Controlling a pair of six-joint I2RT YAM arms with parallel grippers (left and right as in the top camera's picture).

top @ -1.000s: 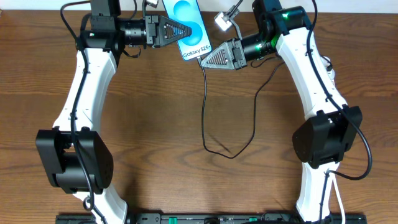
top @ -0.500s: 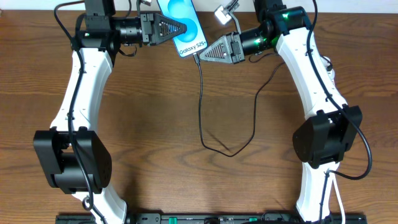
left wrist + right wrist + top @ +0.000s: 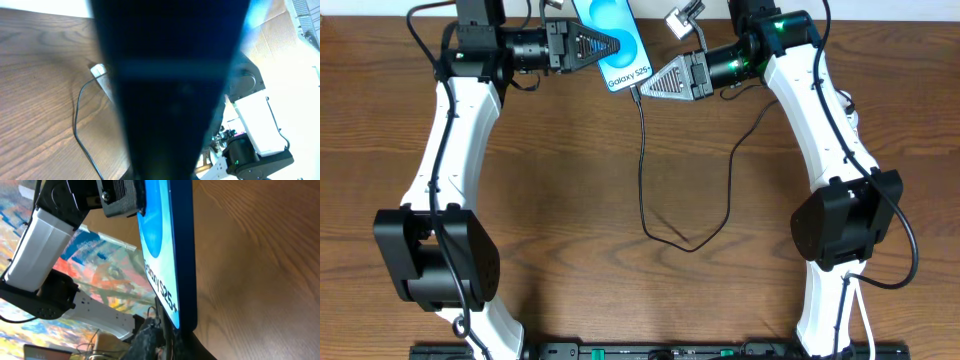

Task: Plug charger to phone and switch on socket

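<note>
My left gripper (image 3: 618,44) is shut on the phone (image 3: 630,66) and holds it at the table's far edge, its blue screen with "Galaxy S25+" facing up. In the left wrist view the phone's dark back (image 3: 170,90) fills the middle and hides my fingers. My right gripper (image 3: 640,91) is at the phone's lower end, opening just beside the charger's connector right against the phone (image 3: 161,255). The charger's thin black cable (image 3: 642,170) runs down the table, loops and rises toward the right arm. The socket is out of view.
The brown wooden table (image 3: 550,200) carries only the cable loop (image 3: 690,247) in its middle. Both white arms flank that area. A black rail (image 3: 660,352) runs along the near edge. The left wrist view shows a stretch of cable (image 3: 77,125) on the wood.
Over the last second both grippers and the phone shifted slightly left and toward the far edge. Since half a second ago nothing has visibly moved.
</note>
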